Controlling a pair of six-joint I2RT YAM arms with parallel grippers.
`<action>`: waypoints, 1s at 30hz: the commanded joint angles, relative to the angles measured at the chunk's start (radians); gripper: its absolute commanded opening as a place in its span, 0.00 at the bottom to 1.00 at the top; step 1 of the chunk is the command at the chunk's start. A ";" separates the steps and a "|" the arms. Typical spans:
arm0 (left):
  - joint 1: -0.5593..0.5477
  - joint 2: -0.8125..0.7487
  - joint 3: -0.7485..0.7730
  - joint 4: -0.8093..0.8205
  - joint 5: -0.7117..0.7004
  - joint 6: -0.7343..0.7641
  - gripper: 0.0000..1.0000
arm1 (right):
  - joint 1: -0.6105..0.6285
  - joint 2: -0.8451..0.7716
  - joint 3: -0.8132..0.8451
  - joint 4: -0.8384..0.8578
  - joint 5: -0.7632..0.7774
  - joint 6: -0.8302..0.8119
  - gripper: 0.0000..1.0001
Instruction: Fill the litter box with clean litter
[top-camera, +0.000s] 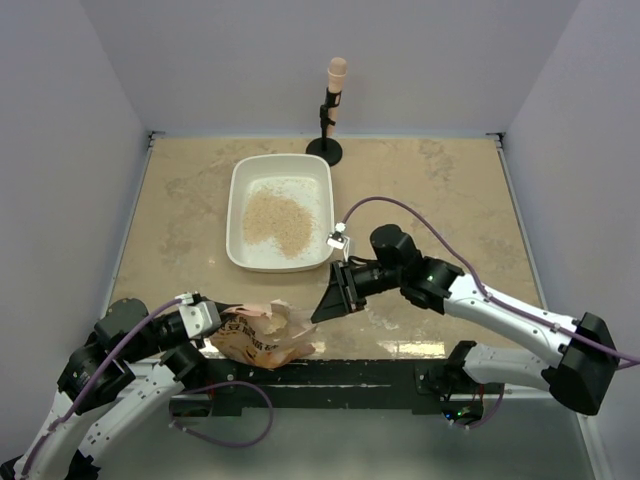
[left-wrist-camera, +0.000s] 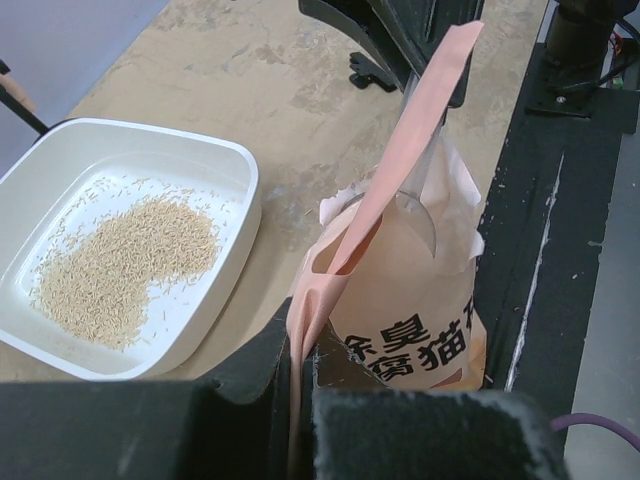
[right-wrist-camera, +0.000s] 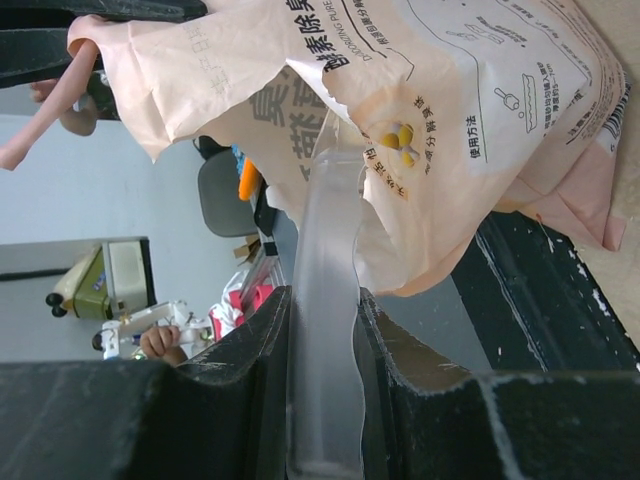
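Note:
The white litter box (top-camera: 240, 205) lies at the back centre of the table, with a pile of tan clean litter (top-camera: 278, 220) inside it; the left wrist view shows the litter box (left-wrist-camera: 245, 195) and the litter (left-wrist-camera: 125, 265) too. An orange-pink litter bag (top-camera: 265, 338) stands at the near edge. My left gripper (top-camera: 226, 322) is shut on the bag's (left-wrist-camera: 420, 300) pink top edge, as the left wrist view of that gripper (left-wrist-camera: 298, 345) shows. My right gripper (top-camera: 326, 306) is shut on a translucent scoop handle (right-wrist-camera: 325, 250) that reaches into the bag's (right-wrist-camera: 450, 110) mouth.
A black stand with a peach-coloured tip (top-camera: 333, 110) rises just behind the litter box. A black rail (top-camera: 340, 375) runs along the table's near edge under the bag. Light walls close in the table on three sides.

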 joint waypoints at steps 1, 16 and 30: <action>0.003 -0.004 0.064 0.237 0.030 0.003 0.00 | -0.014 -0.063 0.029 0.039 -0.038 0.023 0.00; 0.004 -0.001 0.080 0.228 0.030 0.002 0.00 | -0.017 -0.227 -0.220 0.397 -0.090 0.328 0.00; 0.005 -0.004 0.100 0.224 0.002 -0.014 0.00 | -0.026 -0.402 -0.412 0.486 -0.057 0.431 0.00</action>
